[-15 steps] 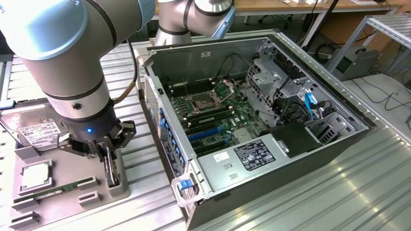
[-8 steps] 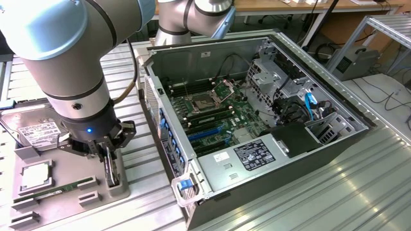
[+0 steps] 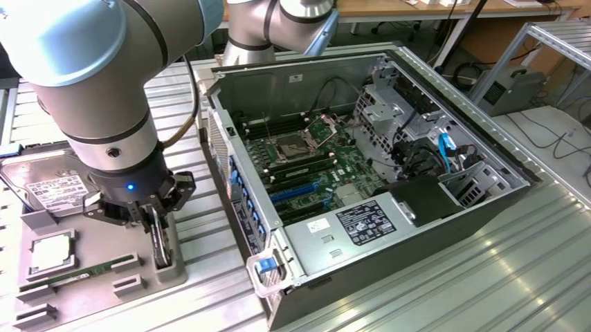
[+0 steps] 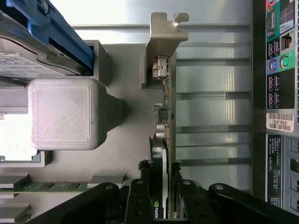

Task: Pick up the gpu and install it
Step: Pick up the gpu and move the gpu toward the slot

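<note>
the gripper [image 3: 157,228] stands over a grey tray [image 3: 106,236] at the exterior view's left, with its jaws pinching the gpu [image 3: 165,254]. The gpu stands on edge in a slot at the tray's near corner, just beside the open computer case [image 3: 305,294].

writing that reads: in the wrist view a white sticker [image 4: 280,122] on the case's back panel [image 4: 280,158] says something like "10gf002" above a barcode. the darker labels below it are too small to read. a small green-and-white emblem [image 4: 156,210] sits on the gpu's cooler between the fingers [image 4: 140,186], and the letters beside it read "nvidia". in the exterior view the black label [image 3: 369,220] on the power supply and the white label on the hard drive [image 3: 51,185] carry print that is too fine to read.

the wrist view looks along the gpu [image 4: 169,112] edge-on. its silver end bracket [image 4: 163,46] is at the far end, and the gripper [image 4: 160,165] is clamped on both faces of the card. this view also gives the purple and green round ports [image 4: 279,63] on the back panel, a blue rail [image 4: 60,28] on the hard drive [image 4: 32,60], a ribbed grey block [image 4: 65,112] on the tray [image 4: 126,154], and the green memory stick [image 4: 46,185].

the exterior view gives the inside of the case: the motherboard [image 3: 305,162] with blue slots [image 3: 295,190], a blue cable [image 3: 448,152] and a blue latch [image 3: 268,266] at the front corner. it also gives a processor [image 3: 51,252] and the memory stick [image 3: 79,273] standing on edge in holders on the tray. everything sits on a ribbed metal table [image 3: 461,277].
</note>
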